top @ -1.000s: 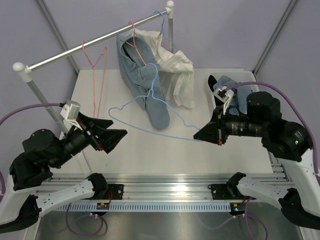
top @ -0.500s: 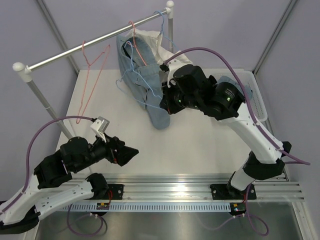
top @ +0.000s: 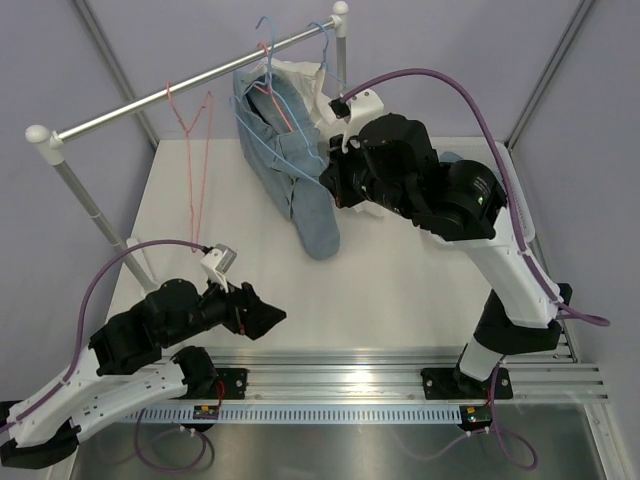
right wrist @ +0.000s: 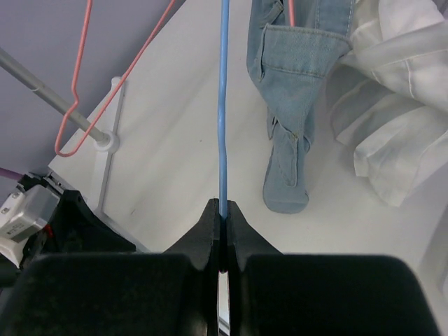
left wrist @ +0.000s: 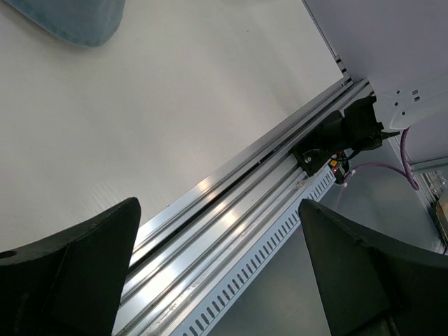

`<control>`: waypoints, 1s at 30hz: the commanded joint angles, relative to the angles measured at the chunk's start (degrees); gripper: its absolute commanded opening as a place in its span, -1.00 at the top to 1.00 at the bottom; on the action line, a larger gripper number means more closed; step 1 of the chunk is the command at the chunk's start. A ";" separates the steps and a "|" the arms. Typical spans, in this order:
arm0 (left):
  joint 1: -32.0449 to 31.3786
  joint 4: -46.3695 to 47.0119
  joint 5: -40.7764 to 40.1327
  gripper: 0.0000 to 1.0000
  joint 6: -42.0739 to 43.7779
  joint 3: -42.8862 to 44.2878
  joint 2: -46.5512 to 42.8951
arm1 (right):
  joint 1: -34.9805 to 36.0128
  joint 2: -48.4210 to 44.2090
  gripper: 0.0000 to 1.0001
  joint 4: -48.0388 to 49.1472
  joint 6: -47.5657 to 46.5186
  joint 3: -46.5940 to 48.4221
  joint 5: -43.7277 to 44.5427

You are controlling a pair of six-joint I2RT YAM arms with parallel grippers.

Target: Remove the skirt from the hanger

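Judging by the pink hanger point(top: 197, 165), which hangs bare from the rail point(top: 120, 107) above the far left part of the tabletop point(top: 400, 280), you look to have the main step done: no cloth is on it. Blue cloth, likely the skirt, shows partly in the white basket at the right, behind your right arm. Your right gripper point(right wrist: 221, 210) has its jaws pressed together on the wire of a blue hanger point(right wrist: 223, 98), up by the jeans point(top: 310, 215) at the far edge. Your left gripper point(left wrist: 220, 273) sits low at the near edge, left of middle, jaws spread and empty. Only tidying seems left.
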 commanded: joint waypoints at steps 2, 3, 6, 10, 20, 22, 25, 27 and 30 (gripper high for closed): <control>0.13 5.62 2.52 -0.98 -1.43 -1.15 0.07 | 0.33 4.73 1.00 1.45 -2.28 5.85 2.90; 0.13 5.80 2.52 -0.98 -1.44 -1.24 0.07 | 0.41 5.53 1.00 1.54 -2.55 6.64 2.90; 0.13 5.45 3.84 -0.97 -1.61 -1.24 -0.28 | 0.42 8.52 1.00 2.86 -3.60 9.10 3.17; 0.13 4.05 3.14 -0.98 -1.70 -1.15 -1.33 | 0.59 11.33 1.00 5.32 -3.51 9.28 2.29; 0.04 4.13 3.22 -0.98 -2.49 -2.82 -2.65 | 5.51 20.03 1.00 7.78 -3.96 13.33 -1.49; 0.13 4.30 3.31 -0.98 -2.58 -3.08 -2.74 | 6.13 20.38 1.00 8.13 -3.34 13.33 -2.28; 0.13 4.30 3.23 -0.98 -2.58 -3.26 -2.83 | 7.53 20.74 1.00 8.84 -3.08 12.89 -2.11; 0.13 4.13 3.23 -0.98 -2.58 -3.44 -2.83 | 8.23 20.74 1.00 9.19 -2.99 12.28 -2.37; 0.13 4.13 3.05 -0.98 -2.58 -3.61 -2.83 | 9.11 20.74 1.00 9.80 -2.90 11.84 -4.04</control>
